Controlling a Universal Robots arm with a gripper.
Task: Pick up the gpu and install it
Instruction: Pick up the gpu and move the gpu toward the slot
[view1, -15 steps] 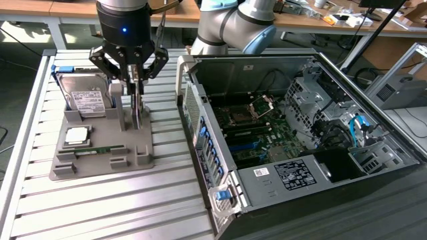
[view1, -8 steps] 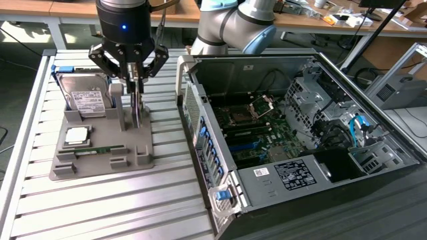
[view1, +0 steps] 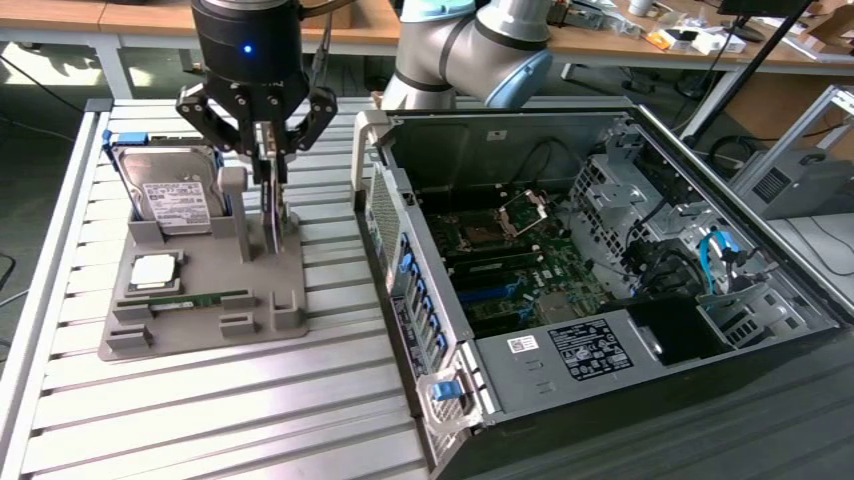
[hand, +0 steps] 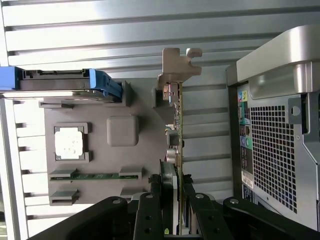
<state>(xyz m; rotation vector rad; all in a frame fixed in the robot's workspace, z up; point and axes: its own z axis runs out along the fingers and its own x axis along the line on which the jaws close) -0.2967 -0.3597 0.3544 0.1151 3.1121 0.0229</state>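
The grey holder (view1: 200, 330) (hand: 145, 145) lies on the slatted metal table (view1: 200, 430) (hand: 125, 30), and everything here can be placed from it. The gpu (view1: 275, 228) (hand: 176, 125) stands on edge in a slot along the holder's side nearest the open computer case (view1: 427, 290) (hand: 280, 150). It appears as a thin upright card, with its metal end bracket (hand: 177, 62) at the holder's edge. The gripper (view1: 271, 178) (hand: 176, 187) comes straight down over that slot. Its black fingers (hand: 167, 185) are pressed in on both faces of the gpu near the card's upper edge, and the wrist view shows no gap between pads and card, so it looks to be clamped on the gpu. From either angle it is hard to say whether the card's lower edge is seated in the slot or just clear of it. On the holder's opposite side, away from the case, the silver hard drive (view1: 174, 195) (hand: 60, 82) with blue rails leans in its cradle. Near it on the holder, a square processor (view1: 151, 270) (hand: 68, 142) lies flat in a recess. A slim green memory stick (view1: 194, 299) (hand: 95, 175) rests in a groove just beside the processor. The case lies beside the holder, apart from it, with its side panel off and the motherboard (view1: 507, 270) exposed.
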